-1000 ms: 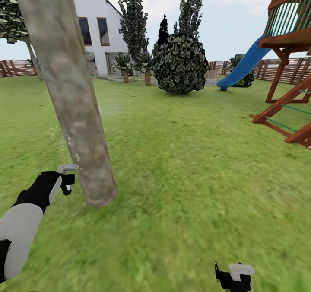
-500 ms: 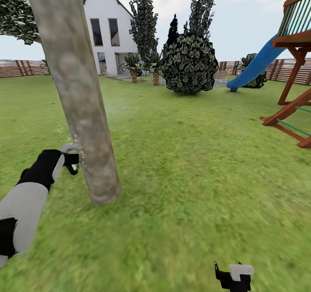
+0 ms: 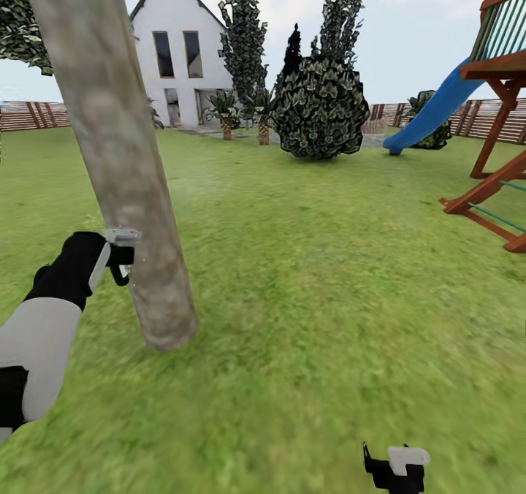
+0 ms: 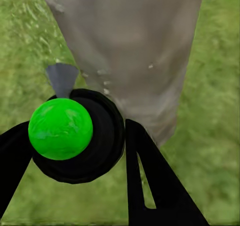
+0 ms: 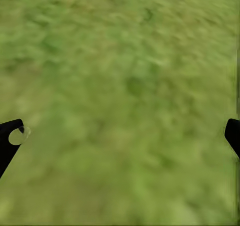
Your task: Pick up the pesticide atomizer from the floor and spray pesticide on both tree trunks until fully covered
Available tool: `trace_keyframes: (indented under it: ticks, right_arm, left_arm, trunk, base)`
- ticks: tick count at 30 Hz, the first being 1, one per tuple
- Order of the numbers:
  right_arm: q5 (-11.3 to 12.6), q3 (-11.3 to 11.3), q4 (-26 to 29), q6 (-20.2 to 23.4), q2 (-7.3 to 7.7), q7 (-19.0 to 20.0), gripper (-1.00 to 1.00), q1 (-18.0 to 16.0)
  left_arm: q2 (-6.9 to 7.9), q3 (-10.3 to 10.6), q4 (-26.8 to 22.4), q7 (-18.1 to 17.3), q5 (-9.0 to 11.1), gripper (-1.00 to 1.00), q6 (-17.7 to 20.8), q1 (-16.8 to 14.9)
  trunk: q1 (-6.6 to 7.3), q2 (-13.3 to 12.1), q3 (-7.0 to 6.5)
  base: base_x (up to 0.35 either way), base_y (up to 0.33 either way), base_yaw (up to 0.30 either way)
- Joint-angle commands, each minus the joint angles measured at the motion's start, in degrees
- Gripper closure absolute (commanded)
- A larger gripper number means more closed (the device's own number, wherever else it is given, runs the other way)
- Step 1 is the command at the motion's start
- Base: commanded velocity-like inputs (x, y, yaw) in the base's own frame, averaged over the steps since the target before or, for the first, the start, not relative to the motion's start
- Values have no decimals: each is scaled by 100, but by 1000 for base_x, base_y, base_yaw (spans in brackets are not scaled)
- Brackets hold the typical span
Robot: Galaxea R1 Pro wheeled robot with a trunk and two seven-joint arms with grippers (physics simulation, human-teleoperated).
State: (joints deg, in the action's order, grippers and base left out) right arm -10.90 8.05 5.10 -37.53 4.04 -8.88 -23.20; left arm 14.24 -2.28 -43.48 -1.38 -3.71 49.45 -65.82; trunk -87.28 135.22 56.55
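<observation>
A thick grey-brown tree trunk (image 3: 120,165) leans across the left of the head view, its foot in the grass. My left gripper (image 3: 121,251) is shut on the pesticide atomizer (image 3: 122,237) right beside the trunk, about a third of the way up its visible length. In the left wrist view the black fingers (image 4: 150,186) clamp the atomizer (image 4: 60,129), which has a green cap and a black body. Its grey nozzle (image 4: 62,78) points at the trunk (image 4: 135,50), where a few droplets show. My right gripper (image 3: 395,469) hangs open low over the lawn. Another tree's leafy crown (image 3: 22,26) shows at far left.
Grass lawn (image 3: 329,275) spreads to the right. A round dark bush (image 3: 320,110), narrow dark trees and small palms stand before a white house (image 3: 179,55). A wooden play frame (image 3: 497,180) with a blue slide (image 3: 427,118) is at right; a slat fence (image 3: 33,114) rings the garden.
My left gripper has risen along the trunk with the atomizer. The head view has shifted sideways a little. The right gripper has stayed put.
</observation>
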Motion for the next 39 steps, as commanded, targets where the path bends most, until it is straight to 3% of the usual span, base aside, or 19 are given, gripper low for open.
trace_keyframes:
  ticks: [1,10,17,26,29,33,35,37,39]
  right_arm:
    - [0,-1,0,0,0,0,-100,0]
    - [0,-4,1,0,0,0,-100,0]
    - [0,-2,2,0,0,2,-100,0]
    - [0,-5,2,0,0,0,-100,0]
    - [0,-6,0,0,0,0,-100,0]
    - [-1,-5,0,0,0,2,-100,0]
    - [0,-6,0,0,0,4,-100,0]
    - [-1,-6,0,0,0,4,-100,0]
    - [-1,-6,0,0,0,2,-100,0]
  left_arm:
    - [31,0,12,-2,19,100,-7,17]
    - [37,63,-36,6,29,100,-12,89]
    - [4,40,-141,6,59,100,84,28]
    - [-5,43,-200,10,31,100,86,29]
    - [26,30,-625,15,20,100,99,26]
    - [-17,21,-707,17,59,100,86,97]
    - [-181,5,-631,11,68,100,75,122]
    - [-110,-28,-544,8,42,100,39,164]
    - [357,-57,-412,1,55,100,-4,331]
  trunk:
    - [0,0,0]
    - [0,0,0]
    - [0,0,0]
    - [0,0,0]
    - [0,0,0]
    - [0,0,0]
    - [0,0,0]
    - [0,0,0]
    - [0,0,0]
  base:
    - [20,-269,133]
    - [24,-267,252]
    - [240,-161,23]
    - [10,-270,67]
    - [0,-274,270]
    - [0,-274,270]
    - [0,-274,76]
    - [0,-274,16]
    - [0,-274,3]
